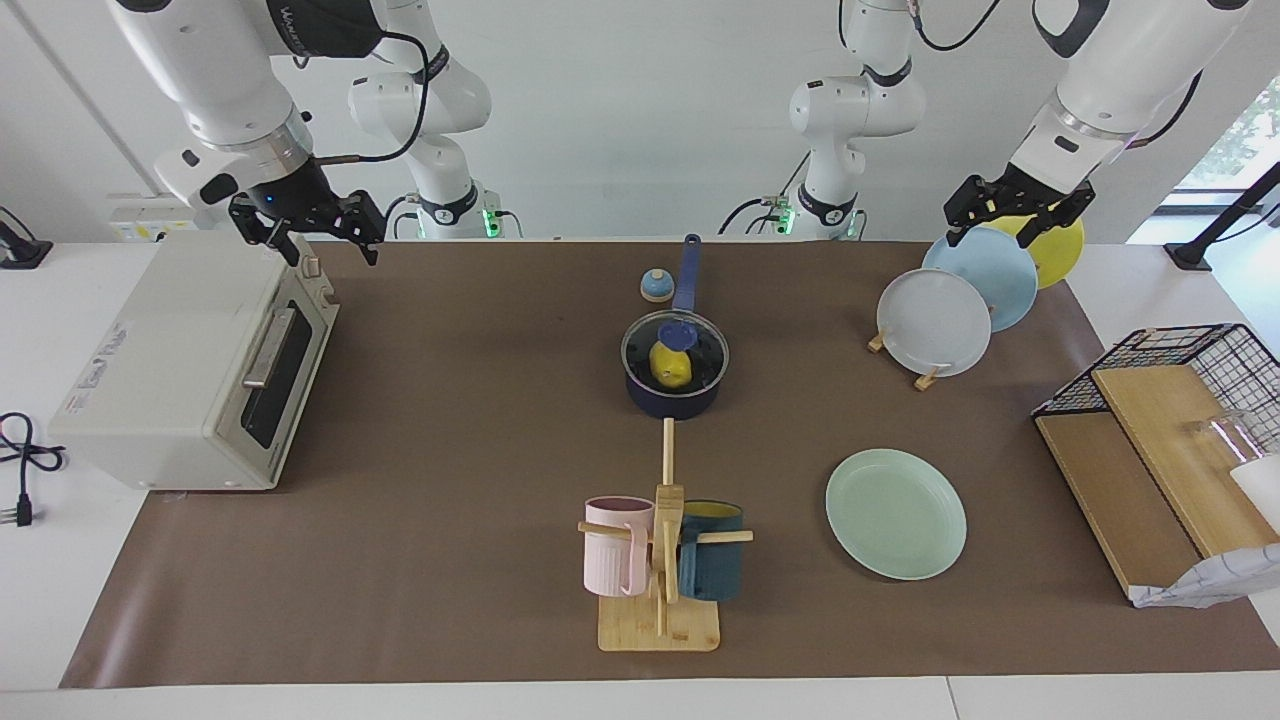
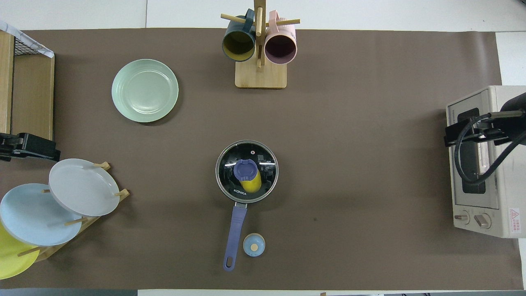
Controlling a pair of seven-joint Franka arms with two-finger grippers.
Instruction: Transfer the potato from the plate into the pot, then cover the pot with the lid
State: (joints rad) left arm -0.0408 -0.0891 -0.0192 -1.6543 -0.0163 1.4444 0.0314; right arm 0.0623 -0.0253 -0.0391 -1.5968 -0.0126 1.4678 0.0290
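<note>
Here we read the facing view from its nine o'clock edge across to three o'clock. First comes the right pincer (image 1: 308, 236), raised over the toaster oven (image 1: 195, 375) at the right arm's end of the surface (image 1: 450, 560), its fingers spread apart and gripping nothing. Toward the middle stands the pot (image 1: 676, 378), its long handle pointing to twelve o'clock, toward the robots. The lid (image 1: 700, 352) sits on the pot's rim, and through its glass we see the potato (image 1: 671, 368) lying inside the pot. Just beside the handle, at about eleven o'clock from the pot, rests a small blue bell (image 1: 656, 286). At six o'clock from the pot stands a wooden mug tree (image 1: 662, 560) with a pink mug (image 1: 616, 546) and a dark teal mug (image 1: 712, 551). At about four o'clock from the pot lies the plate (image 1: 896, 513), flat on the surface with nothing on it. At two o'clock from the pot a rack of plates (image 1: 975, 290) stands, and the left pincer (image 1: 1018, 208) hangs over it, fingers parted and holding nothing. A wire basket (image 1: 1190, 375) sits at the three o'clock edge.
</note>
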